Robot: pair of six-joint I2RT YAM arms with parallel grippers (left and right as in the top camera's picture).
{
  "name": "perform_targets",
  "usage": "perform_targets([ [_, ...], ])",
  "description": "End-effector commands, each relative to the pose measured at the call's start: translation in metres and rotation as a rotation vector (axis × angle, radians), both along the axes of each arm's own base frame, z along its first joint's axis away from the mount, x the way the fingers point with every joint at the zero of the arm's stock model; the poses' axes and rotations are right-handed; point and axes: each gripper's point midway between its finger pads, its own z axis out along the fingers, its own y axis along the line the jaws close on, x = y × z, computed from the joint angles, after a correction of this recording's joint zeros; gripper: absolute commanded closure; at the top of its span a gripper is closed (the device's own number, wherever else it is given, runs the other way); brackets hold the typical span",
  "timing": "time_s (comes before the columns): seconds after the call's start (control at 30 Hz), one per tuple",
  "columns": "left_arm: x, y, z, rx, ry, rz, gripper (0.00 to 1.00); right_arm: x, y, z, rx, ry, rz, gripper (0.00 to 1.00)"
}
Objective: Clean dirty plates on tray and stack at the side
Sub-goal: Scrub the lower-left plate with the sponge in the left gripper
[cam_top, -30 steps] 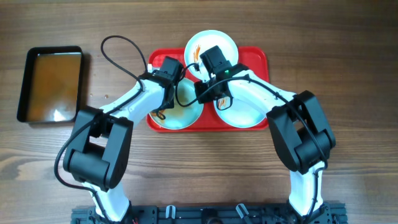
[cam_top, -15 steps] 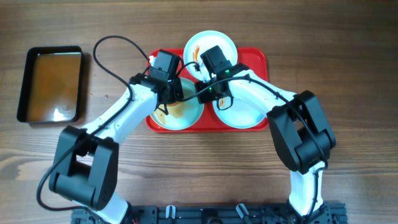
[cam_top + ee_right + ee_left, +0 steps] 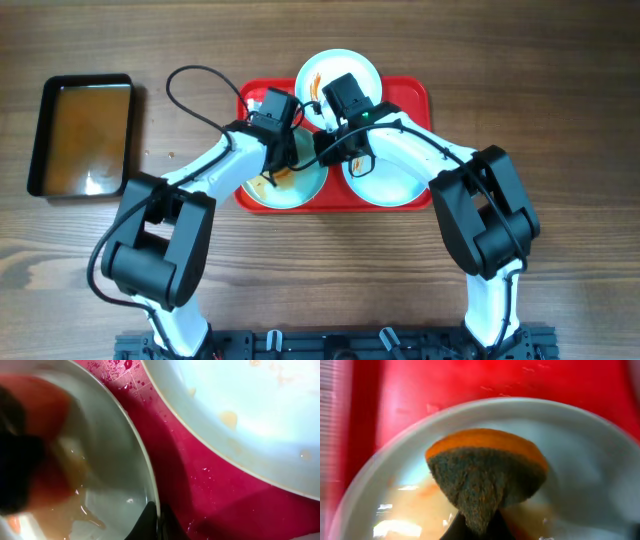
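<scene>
The counter (image 3: 560,80) is carrying the tray (image 3: 412,100) at its centre, and all three plates are sitting on it. Nothing is stacked at the side, so the job seems to be at an early stage.

The step in hand looks like scrubbing the left plate (image 3: 300,188), where brownish watery sauce is pooling. The right plate (image 3: 390,185) is showing clean where it is bare. The far plate (image 3: 345,65) is carrying orange smears and overhanging the tray's far edge.

The left jaws are gripping a sponge (image 3: 485,475), holding its orange soft face down inside the left plate. The right jaws are pinched closed on that plate's right rim, apparently steadying it.

The next move probably calls for sweeping the sponge through the pooled sauce while the rim grip is holding. After that the plate needs lifting out without tipping liquid.

Room is tight at the middle. The left plate's rim is lying just beside its neighbour's, with only a wet strip of tray between, and both wrists are crowding there. Bare counter is lying right of the tray. On the left, a black tray (image 3: 85,80) of brown liquid is narrowing the space.
</scene>
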Motion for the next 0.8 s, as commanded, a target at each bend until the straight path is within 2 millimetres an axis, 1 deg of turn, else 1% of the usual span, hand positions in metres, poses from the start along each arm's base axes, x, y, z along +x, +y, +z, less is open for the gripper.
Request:
perform_targets([
  [0.0, -0.006, 0.069, -0.009, 0.377, -0.011, 0.098, 0.96, -0.01, -0.013, -0.028, -0.077, 0.044, 0.01, 0.96],
  [0.07, -0.009, 0.076, 0.0, 0.413, -0.018, 0.106, 0.96, -0.01, -0.013, -0.028, -0.076, 0.043, 0.01, 0.96],
  [0.13, -0.008, 0.077, 0.011, 0.412, -0.036, 0.111, 0.96, -0.01, -0.013, -0.028, -0.077, 0.044, 0.01, 0.96],
  [0.17, -0.006, 0.076, 0.021, 0.397, -0.06, 0.116, 0.96, -0.01, -0.013, -0.028, -0.077, 0.043, 0.011, 0.96],
  [0.2, -0.005, 0.074, 0.027, 0.382, -0.071, 0.117, 0.96, -0.01, -0.013, -0.028, -0.077, 0.043, 0.011, 0.96],
  [0.23, -0.006, 0.067, 0.034, 0.337, -0.078, 0.109, 0.96, -0.01, -0.013, -0.028, -0.077, 0.044, 0.01, 0.96],
  [0.3, -0.011, 0.046, 0.043, 0.198, -0.065, 0.075, 0.96, -0.01, -0.013, -0.028, -0.077, 0.044, 0.01, 0.96],
  [0.33, -0.013, 0.034, 0.049, 0.117, -0.06, 0.056, 0.96, -0.01, -0.013, -0.028, -0.076, 0.043, 0.011, 0.96],
  [0.37, -0.015, 0.015, 0.053, 0.006, -0.052, 0.029, 0.96, -0.01, -0.013, -0.028, -0.076, 0.043, 0.01, 0.96],
  [0.43, -0.02, -0.003, 0.048, -0.104, -0.01, 0.047, 0.96, -0.01, -0.013, -0.028, -0.076, 0.043, 0.01, 0.95],
  [0.5, -0.03, -0.019, 0.036, -0.19, 0.065, 0.026, 0.96, -0.01, -0.013, -0.028, -0.076, 0.043, 0.01, 0.96],
  [0.53, -0.033, -0.022, 0.031, -0.204, 0.087, 0.024, 0.96, -0.01, -0.013, -0.028, -0.076, 0.043, 0.01, 0.96],
  [0.57, -0.035, -0.021, 0.026, -0.2, 0.104, 0.025, 0.96, -0.01, -0.013, -0.028, -0.076, 0.043, 0.01, 0.96],
  [0.63, -0.046, -0.017, 0.005, -0.174, 0.16, 0.032, 0.96, -0.01, -0.013, -0.028, -0.076, 0.043, 0.01, 0.96],
  [0.67, -0.05, -0.014, -0.002, -0.161, 0.178, 0.036, 0.96, -0.01, -0.013, -0.028, -0.076, 0.043, 0.01, 0.96],
  [0.73, -0.055, -0.008, -0.009, -0.133, 0.194, 0.044, 0.96, -0.01, -0.013, -0.028, -0.076, 0.043, 0.01, 0.96],
  [0.77, -0.059, 0.004, -0.015, -0.074, 0.192, 0.059, 0.96, -0.01, -0.013, -0.028, -0.076, 0.043, 0.01, 0.96],
])
